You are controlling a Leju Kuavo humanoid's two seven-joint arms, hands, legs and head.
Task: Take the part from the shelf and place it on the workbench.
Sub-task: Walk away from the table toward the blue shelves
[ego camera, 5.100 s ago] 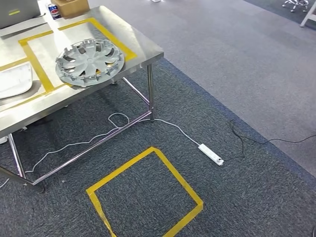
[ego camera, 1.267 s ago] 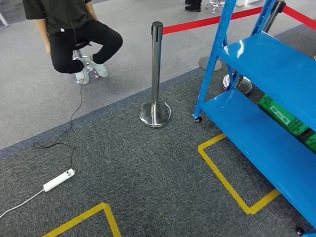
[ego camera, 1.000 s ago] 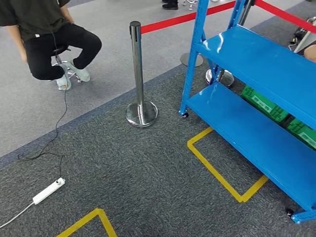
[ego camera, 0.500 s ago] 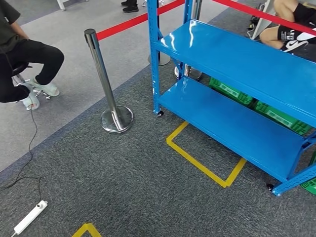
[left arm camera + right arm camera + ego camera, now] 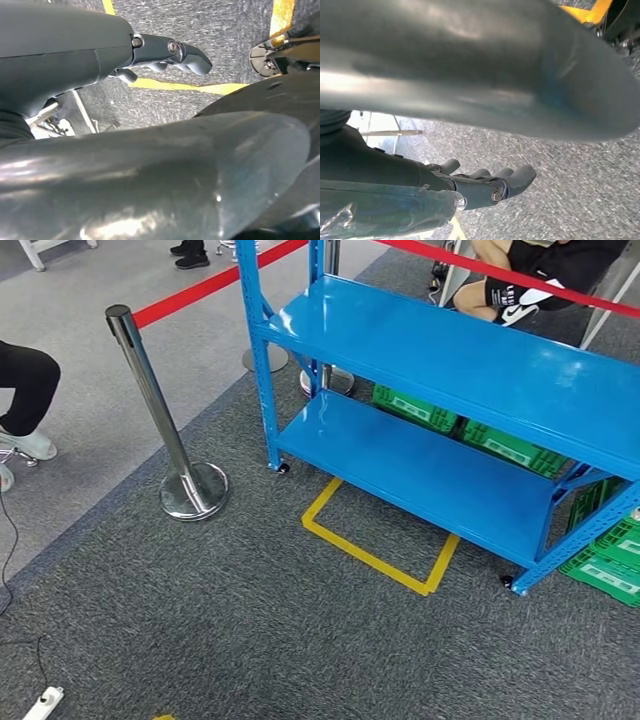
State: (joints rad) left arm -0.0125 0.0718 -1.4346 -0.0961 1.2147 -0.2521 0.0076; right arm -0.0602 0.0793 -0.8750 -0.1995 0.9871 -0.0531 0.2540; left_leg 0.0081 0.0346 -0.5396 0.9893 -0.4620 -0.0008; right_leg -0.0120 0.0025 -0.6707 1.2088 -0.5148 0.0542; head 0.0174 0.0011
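1. Part: we could not tell where it lay from these views.
2. Our left hand (image 5: 166,50) hung over dark carpet crossed by yellow tape. Its fingers (image 5: 190,54) were stretched out straight and loose, and it held nothing.
3. At the far left of the head view a white power strip (image 5: 41,704) lay on the grey carpet (image 5: 264,640). A person's dark-trousered leg (image 5: 26,380) came in from the left edge, well apart from it.
4. A chrome stanchion (image 5: 151,390) stood on its round base near the seam between the dark and light carpet. A red belt (image 5: 211,285) ran from its top towards the shelf.
5. To its right stood the blue shelf (image 5: 453,350), just beside the stanchion. The front left foot of the shelf rested on the dark carpet, and the lower tier (image 5: 423,465) sat close to the floor.
6. A yellow tape outline (image 5: 370,555) was laid on the carpet against the front edge of the lower tier, near its left end.
7. Green crates (image 5: 415,408) showed between the two tiers, behind the shelf, and more green crates (image 5: 607,560) lay on the floor past its right end.
8. Another person (image 5: 528,270) sat beyond the shelf's back right corner, behind a second red belt.
9. Our right hand (image 5: 490,185) hung over the carpet, its fingers (image 5: 520,177) extended with a slight curl, and it held nothing.
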